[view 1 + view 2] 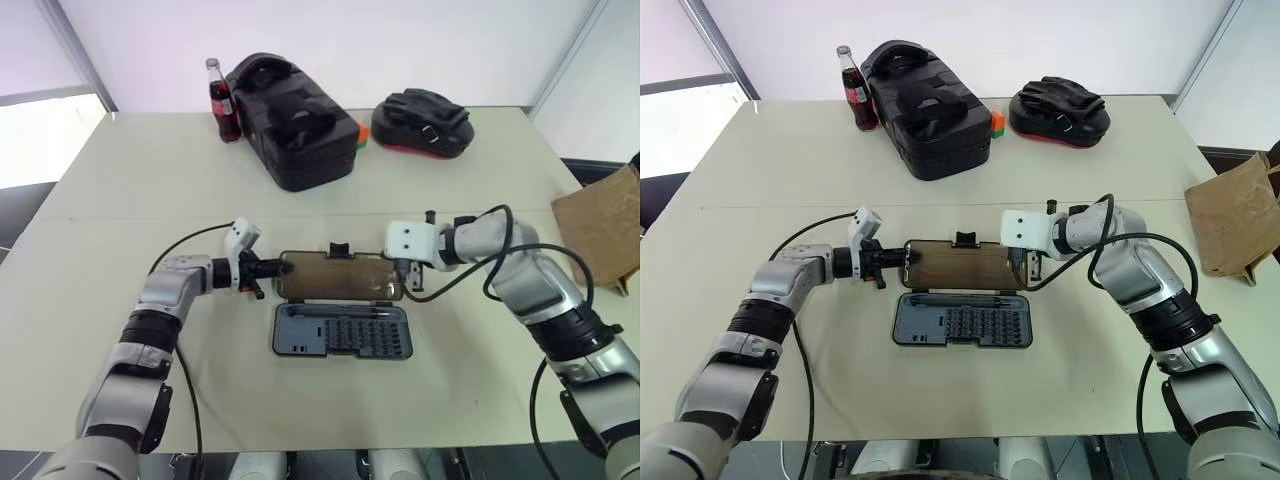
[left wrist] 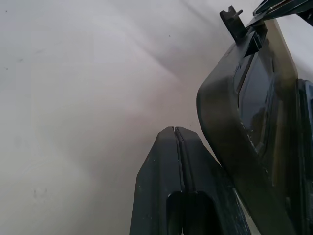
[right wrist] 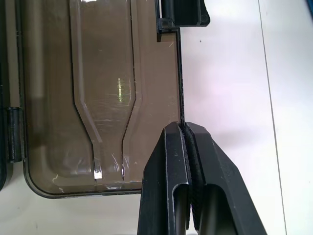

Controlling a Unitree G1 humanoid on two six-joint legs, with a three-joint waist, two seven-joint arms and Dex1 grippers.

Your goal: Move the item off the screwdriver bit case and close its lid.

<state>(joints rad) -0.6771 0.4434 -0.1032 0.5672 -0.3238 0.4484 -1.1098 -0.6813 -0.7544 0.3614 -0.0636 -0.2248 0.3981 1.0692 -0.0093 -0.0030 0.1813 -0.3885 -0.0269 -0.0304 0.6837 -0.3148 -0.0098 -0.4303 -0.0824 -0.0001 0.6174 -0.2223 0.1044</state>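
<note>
We see a pale table (image 1: pixel 120 200) with the screwdriver bit case lying open near its front edge. The tray of bits (image 1: pixel 342 332) is the nearer half, and the smoky clear lid (image 1: pixel 335 276) lies flat just behind it. We see no loose thing on either half, so we judge that the first step is done and the closing is in hand. The left gripper (image 1: pixel 262 268) is at the left end of the lid, with its claw pressed tight and holding nothing. The right gripper (image 1: pixel 408 278) is at the lid's right end, also pinched narrow against the rim; we cannot tell whether it grips the rim. Next, the lid must be swung forward over the tray and its latch (image 1: pixel 340 249) pressed down.
</note>
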